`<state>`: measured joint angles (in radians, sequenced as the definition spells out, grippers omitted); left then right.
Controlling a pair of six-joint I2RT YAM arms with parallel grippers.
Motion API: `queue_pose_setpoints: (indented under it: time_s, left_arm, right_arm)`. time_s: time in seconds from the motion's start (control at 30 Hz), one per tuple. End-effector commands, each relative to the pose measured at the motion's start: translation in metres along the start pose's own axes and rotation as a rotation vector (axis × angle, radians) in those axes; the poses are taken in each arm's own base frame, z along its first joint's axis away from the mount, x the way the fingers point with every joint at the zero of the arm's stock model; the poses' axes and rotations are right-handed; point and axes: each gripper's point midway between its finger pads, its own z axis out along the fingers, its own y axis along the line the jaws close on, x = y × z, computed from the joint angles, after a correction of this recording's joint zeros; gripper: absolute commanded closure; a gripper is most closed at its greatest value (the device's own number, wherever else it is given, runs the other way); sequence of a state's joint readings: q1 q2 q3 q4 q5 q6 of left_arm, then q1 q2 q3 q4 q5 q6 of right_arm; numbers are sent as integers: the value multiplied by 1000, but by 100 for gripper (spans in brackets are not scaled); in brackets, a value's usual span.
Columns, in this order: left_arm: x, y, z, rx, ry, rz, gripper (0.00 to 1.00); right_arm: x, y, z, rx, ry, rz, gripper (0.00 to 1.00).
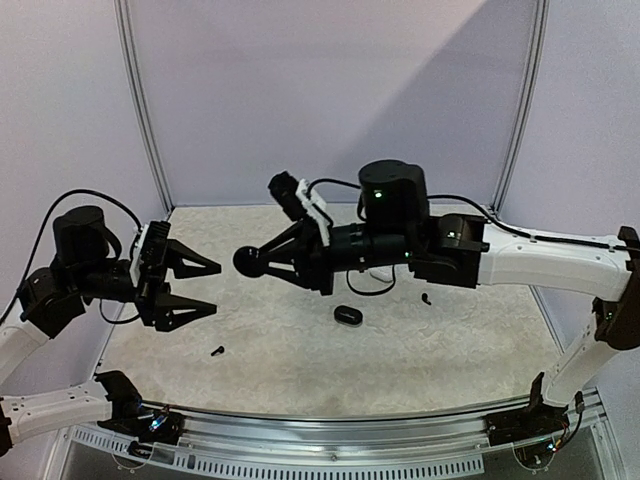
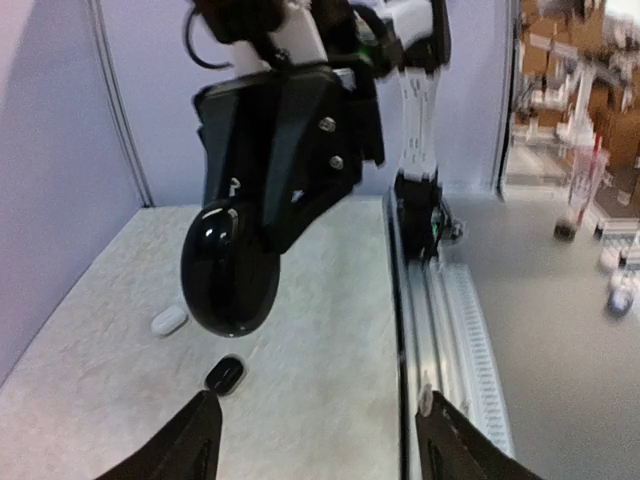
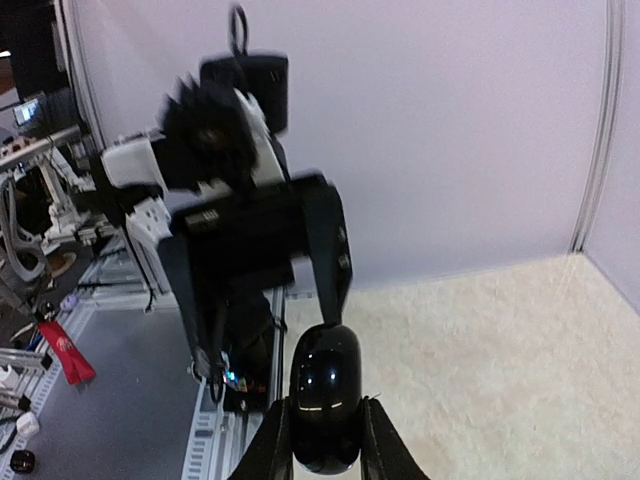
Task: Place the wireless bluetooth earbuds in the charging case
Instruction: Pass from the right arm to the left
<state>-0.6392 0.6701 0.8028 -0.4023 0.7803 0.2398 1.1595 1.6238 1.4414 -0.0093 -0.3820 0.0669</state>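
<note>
Clenching the glossy black charging case (image 1: 247, 262) aloft, long axis roughly upright, the right pincer (image 1: 265, 263) faces the wide-spread, empty left pincer (image 1: 217, 288), which hangs nearer the black earbud (image 1: 217, 350) lying on the worktop (image 1: 450, 350) below.

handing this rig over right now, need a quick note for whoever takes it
Left gripper: open, empty, held above the mat, facing the right gripper.
Right gripper: shut on the black charging case, lifted clear of the mat; the case looks closed.
On the mat: front black earbud, right-side black earbud, a black oval item and a white item.
Done: case is in a grip.
Left: both black earbuds lie loose; likely open the case and seat them.
</note>
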Motion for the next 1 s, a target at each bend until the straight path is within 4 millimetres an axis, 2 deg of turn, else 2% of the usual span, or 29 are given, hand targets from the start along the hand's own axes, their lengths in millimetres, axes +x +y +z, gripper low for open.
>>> queue_pose_setpoints:
  time_s: [0.0,0.13,0.27,0.5,0.67,0.9,0.97]
  left_arm:
    - [-46,13,8,32,-250,-126,36]
    - [-66,10,15,67,-320,-134,37]
    - [-77,10,17,58,-352,-142,42]
    - [-77,6,22,65,-359,-192,50]
    - [-77,8,27,56,-360,-227,64]
    - [-74,5,29,70,-350,-225,91]
    - [-74,5,29,70,-347,-228,89]
  right_arm:
    - [-60,19,-23,-68,-268,-40,100]
    - [-71,24,-24,-107,-343,-28,100]
    - [-71,23,-16,-122,-327,-10,100]
    - [-72,21,-12,-114,-336,-9,100]
    - [-71,20,-11,-114,-334,-4,100]
    - [-72,20,-14,-109,-340,-12,100]
    - [-73,21,-14,-112,-343,-14,100]
